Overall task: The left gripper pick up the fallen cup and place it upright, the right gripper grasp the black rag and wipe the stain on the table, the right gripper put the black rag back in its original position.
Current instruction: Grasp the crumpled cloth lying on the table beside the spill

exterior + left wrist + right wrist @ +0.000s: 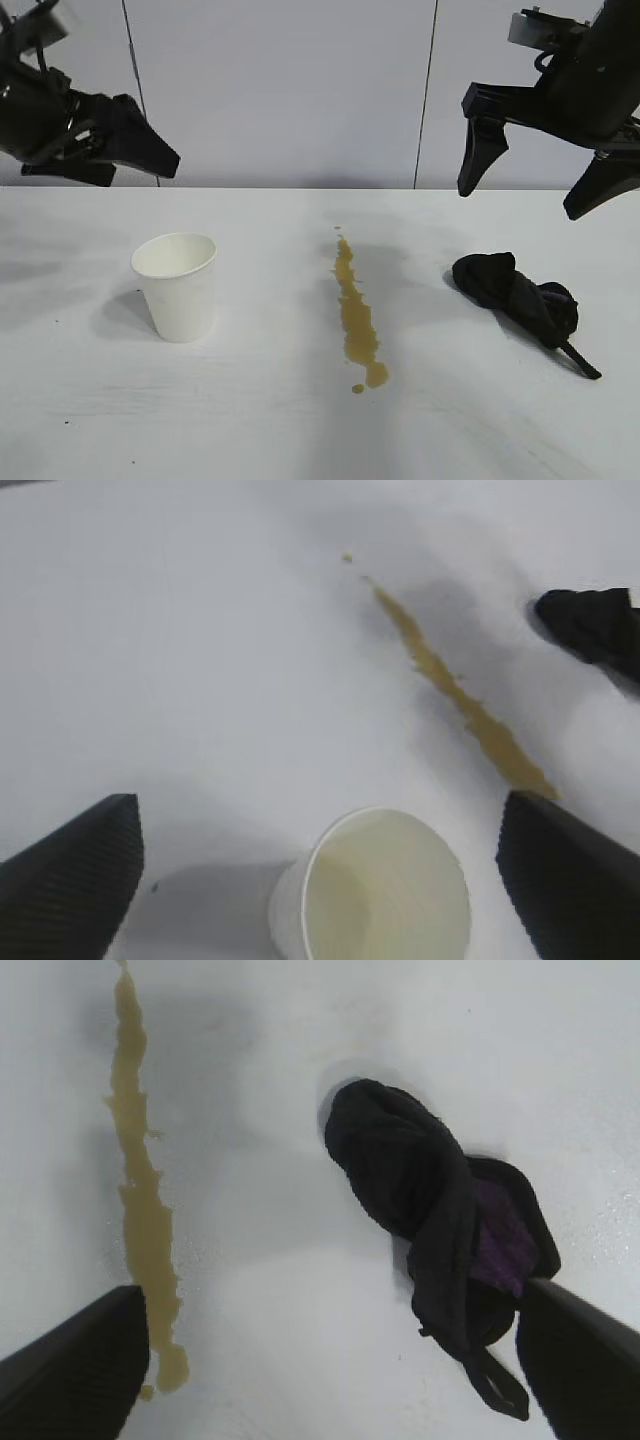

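The cup [176, 285] stands upright on the surface [250, 420], left of the stain [356, 315]. The left pincer [135, 150] hangs above it, fingers spread and empty. The right pincer [535, 195] hovers over the black rag [515, 295], fingers wide apart, holding nothing

table [90, 430]: white | cup [176, 285] upright, left | stain [357, 318] centre | black rag [518, 298] right
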Tool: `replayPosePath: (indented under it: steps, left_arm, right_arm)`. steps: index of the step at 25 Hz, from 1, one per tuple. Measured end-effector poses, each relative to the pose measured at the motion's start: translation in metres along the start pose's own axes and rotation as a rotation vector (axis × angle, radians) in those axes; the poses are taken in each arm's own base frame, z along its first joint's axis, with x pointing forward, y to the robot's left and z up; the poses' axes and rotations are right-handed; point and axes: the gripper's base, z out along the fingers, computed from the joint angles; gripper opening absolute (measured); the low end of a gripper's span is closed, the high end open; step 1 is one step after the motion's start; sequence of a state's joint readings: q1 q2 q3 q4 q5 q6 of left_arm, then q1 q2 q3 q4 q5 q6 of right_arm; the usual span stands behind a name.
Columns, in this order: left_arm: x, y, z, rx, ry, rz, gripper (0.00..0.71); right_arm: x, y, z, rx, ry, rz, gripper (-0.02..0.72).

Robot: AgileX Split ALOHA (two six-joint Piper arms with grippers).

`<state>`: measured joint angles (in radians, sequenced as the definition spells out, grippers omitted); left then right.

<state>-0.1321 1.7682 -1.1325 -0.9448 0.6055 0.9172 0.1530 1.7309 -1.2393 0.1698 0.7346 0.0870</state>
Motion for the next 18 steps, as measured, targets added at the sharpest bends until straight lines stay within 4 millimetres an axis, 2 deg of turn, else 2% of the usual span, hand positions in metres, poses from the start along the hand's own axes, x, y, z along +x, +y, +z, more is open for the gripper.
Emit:
replayPosePath:
  steps: [1, 5, 10, 14, 18]
  left_arm:
    - [-0.005, -0.004, -0.001, -0.012, 0.03, -0.051, 0.693]
    - [-0.014, -0.014, -0.005, -0.102, 0.165, -0.064, 0.694]
    - [-0.029, -0.027, -0.012, -0.086, 0.178, -0.069, 0.694]
    - [-0.034, -0.031, -0.012, -0.044, 0.151, -0.118, 0.694]
    - [-0.035, -0.034, -0.012, -0.021, 0.139, -0.147, 0.694]
  right_arm:
    - [0.0, 0.001, 0.0, -0.007, -0.005, 0.02, 0.694]
    - [0.0, 0.001, -0.001, -0.012, 0.006, 0.034, 0.694]
    - [0.003, -0.006, 0.002, 0.065, 0.049, -0.026, 0.694]
    - [0.003, -0.014, 0.021, 0.129, 0.077, -0.068, 0.693]
    - [0.006, -0.019, 0.052, 0.145, 0.118, -0.077, 0.641]
